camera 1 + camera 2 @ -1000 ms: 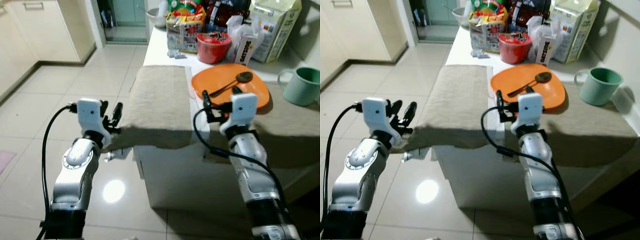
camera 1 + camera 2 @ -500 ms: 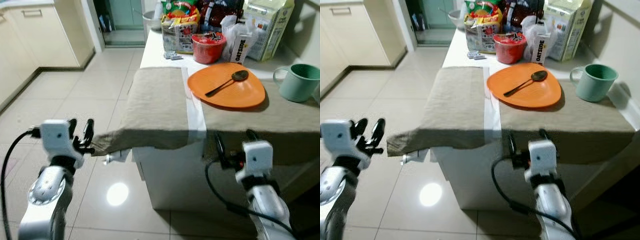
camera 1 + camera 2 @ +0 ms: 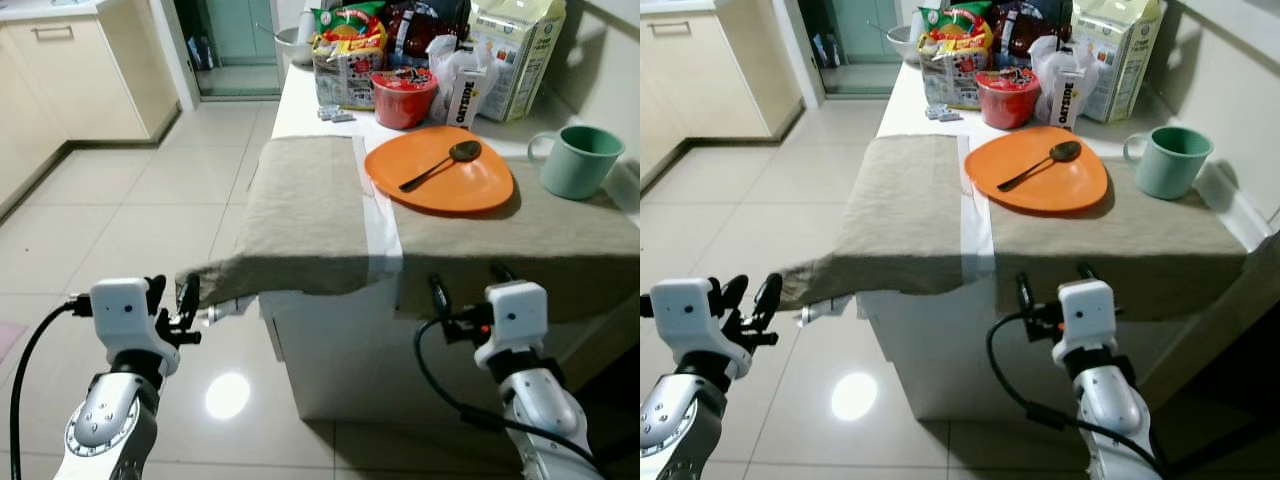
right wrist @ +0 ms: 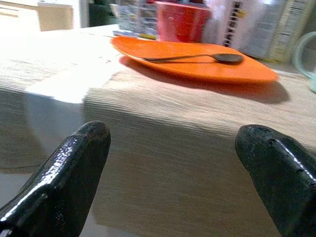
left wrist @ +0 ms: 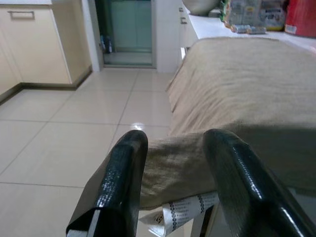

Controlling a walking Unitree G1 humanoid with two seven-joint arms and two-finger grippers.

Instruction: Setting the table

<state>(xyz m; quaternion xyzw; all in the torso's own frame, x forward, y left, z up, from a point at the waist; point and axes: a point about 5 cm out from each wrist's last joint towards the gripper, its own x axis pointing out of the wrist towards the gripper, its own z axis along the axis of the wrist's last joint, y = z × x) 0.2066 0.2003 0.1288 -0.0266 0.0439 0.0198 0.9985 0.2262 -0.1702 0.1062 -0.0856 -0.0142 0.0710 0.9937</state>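
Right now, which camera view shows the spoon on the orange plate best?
The left eye view: the whole spoon lies on the orange plate, seen from above. The right eye view matches it. The right wrist view shows it edge-on. The left wrist view faces the cloth.

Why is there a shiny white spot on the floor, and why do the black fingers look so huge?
In the left eye view, the spot is glare from a light, mirrored in the glossy floor tiles. In the right wrist view, the right gripper's fingers sit very near the lens, so they look big and sharp, while the orange plate looks softer.
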